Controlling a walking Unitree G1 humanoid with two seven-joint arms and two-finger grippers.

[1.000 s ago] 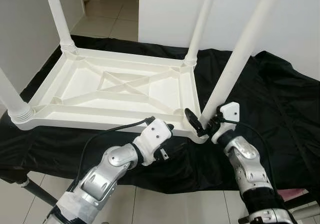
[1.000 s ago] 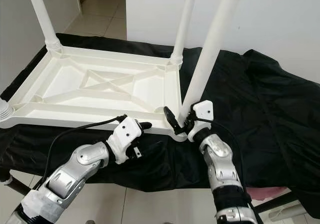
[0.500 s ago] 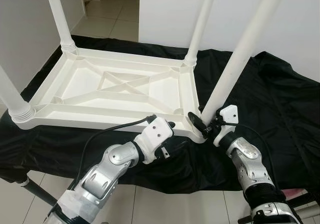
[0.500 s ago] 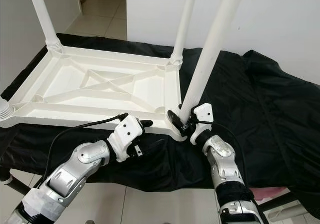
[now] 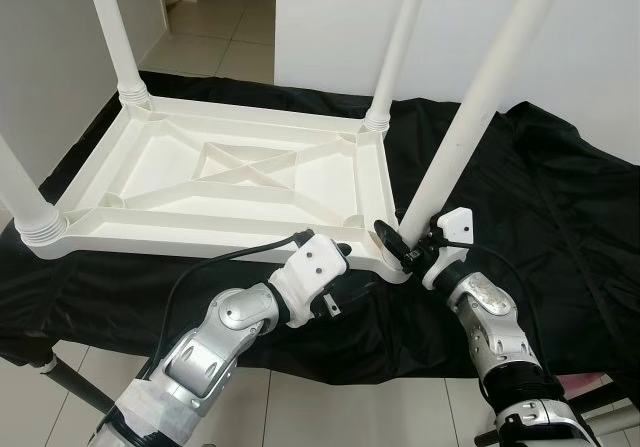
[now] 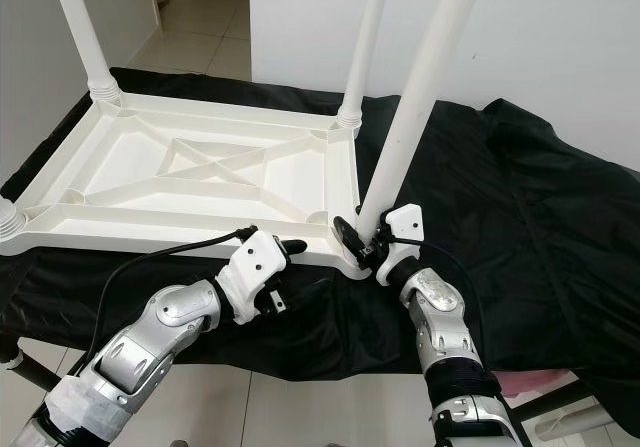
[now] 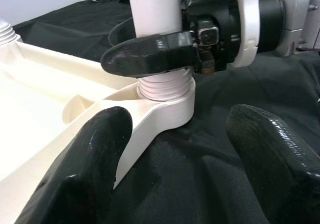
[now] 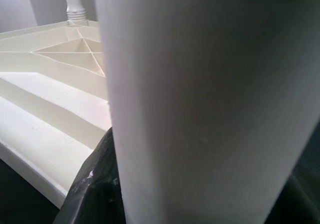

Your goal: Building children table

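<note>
A white plastic children's table (image 5: 200,235) lies upside down on a black cloth (image 5: 560,197). Its ribbed underside faces up, with legs standing at the corners. My right gripper (image 5: 405,245) is shut on the near-right leg (image 5: 480,97) just above the threaded socket (image 7: 167,91). That leg leans away to the right. The right wrist view has the leg (image 8: 210,103) close up, with one black finger (image 8: 95,184) pressed against it. My left gripper (image 5: 335,257) is open just in front of the table's near rim, left of that corner. Its fingers (image 7: 100,154) point towards the corner without touching it.
The far-left leg (image 5: 115,27), far-right leg (image 5: 395,47) and near-left leg (image 5: 20,192) stand upright. A white wall rises behind the table. Tiled floor (image 5: 210,27) lies beyond on the left. The cloth-covered surface ends just in front of my arms, with a metal strut (image 5: 70,382) below.
My right wrist has settled slightly lower and closer to the socket, its fingers still around the leg. The left arm has hardly moved.
</note>
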